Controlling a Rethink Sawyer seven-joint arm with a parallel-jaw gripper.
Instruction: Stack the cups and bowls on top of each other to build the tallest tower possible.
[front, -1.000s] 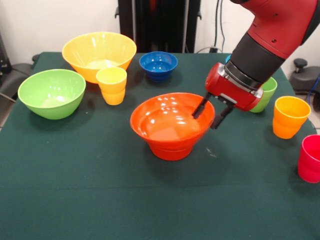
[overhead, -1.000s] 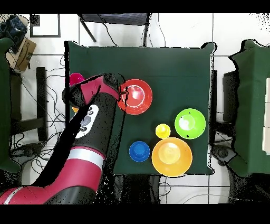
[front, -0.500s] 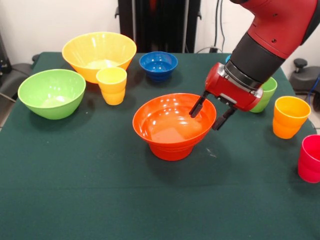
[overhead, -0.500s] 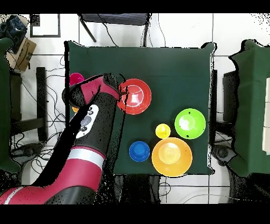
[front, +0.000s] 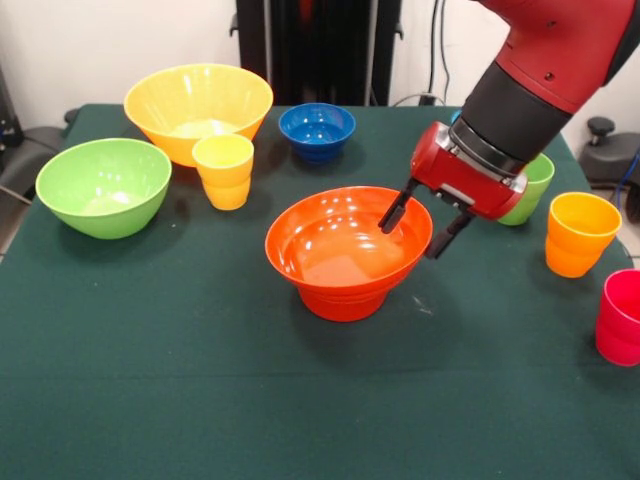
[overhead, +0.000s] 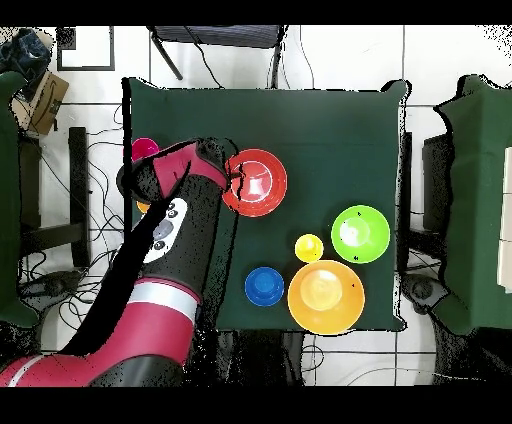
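The tower is a wide orange bowl (front: 340, 250) nested on a smaller orange bowl (front: 343, 303) at the table's middle; it also shows in the overhead view (overhead: 258, 182). My gripper (front: 418, 228) is open, its fingers astride the wide bowl's right rim, one inside and one outside, and it shows in the overhead view (overhead: 235, 181) too. A yellow cup (front: 224, 170) stands left. A green cup (front: 533, 180), an orange-yellow cup (front: 580, 233) and a pink-red cup (front: 620, 317) stand right. The light blue bowl is mostly hidden behind the arm.
A large yellow bowl (front: 198, 105), a large green bowl (front: 103, 185) and a small dark blue bowl (front: 317, 130) stand at the back and left. In the overhead view these are the yellow bowl (overhead: 325, 296), the green bowl (overhead: 360, 233) and the blue bowl (overhead: 264, 287).
The wide orange bowl shifted slightly right and settled on the smaller one. My gripper opened, its fingers staying astride the rim.
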